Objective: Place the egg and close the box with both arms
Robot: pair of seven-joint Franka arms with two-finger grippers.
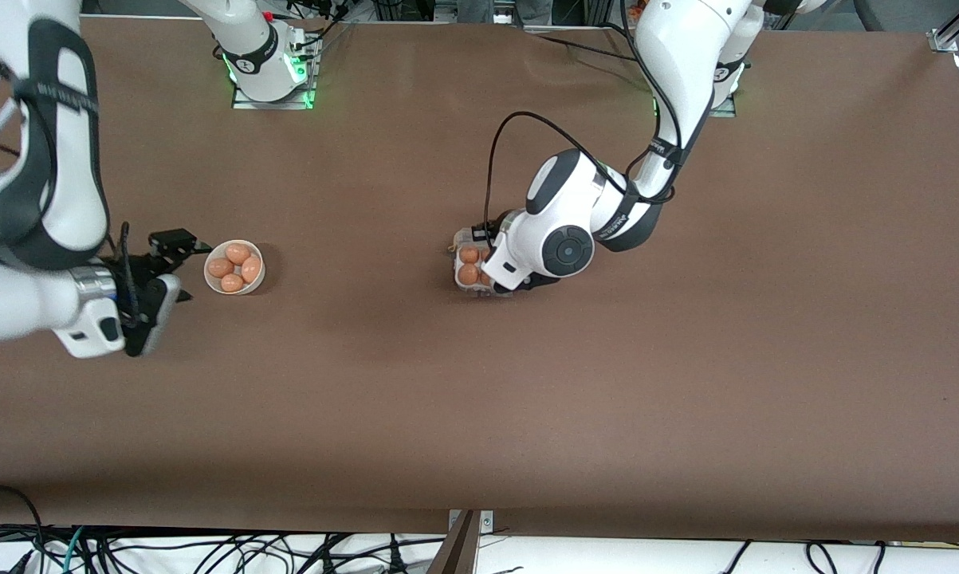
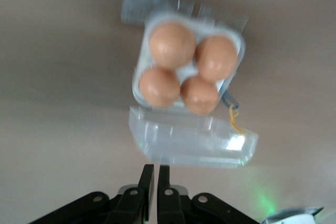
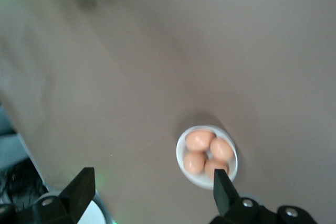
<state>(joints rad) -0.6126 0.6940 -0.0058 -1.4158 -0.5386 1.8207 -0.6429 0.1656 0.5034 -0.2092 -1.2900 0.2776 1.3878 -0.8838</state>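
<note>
The box (image 2: 236,38) sits mid-table with its clear lid (image 2: 194,142) swung open and standing tilted at the tray's edge. Every cell holds an orange-brown egg (image 2: 199,95), and I cannot tell the placed egg from the others. My left gripper (image 2: 156,170) hovers just over the lid's outer edge, shut, with nothing between its fingers. In the front view the left arm's hand covers the right part of the box (image 1: 459,243). My right gripper (image 3: 152,184) hangs open and empty beside the white bowl (image 3: 195,179), toward the right arm's end of the table.
The white bowl (image 1: 209,279) holds several more eggs. An orange string (image 2: 233,119) trails from the box's hinge side. Bare brown table surrounds the box and the bowl.
</note>
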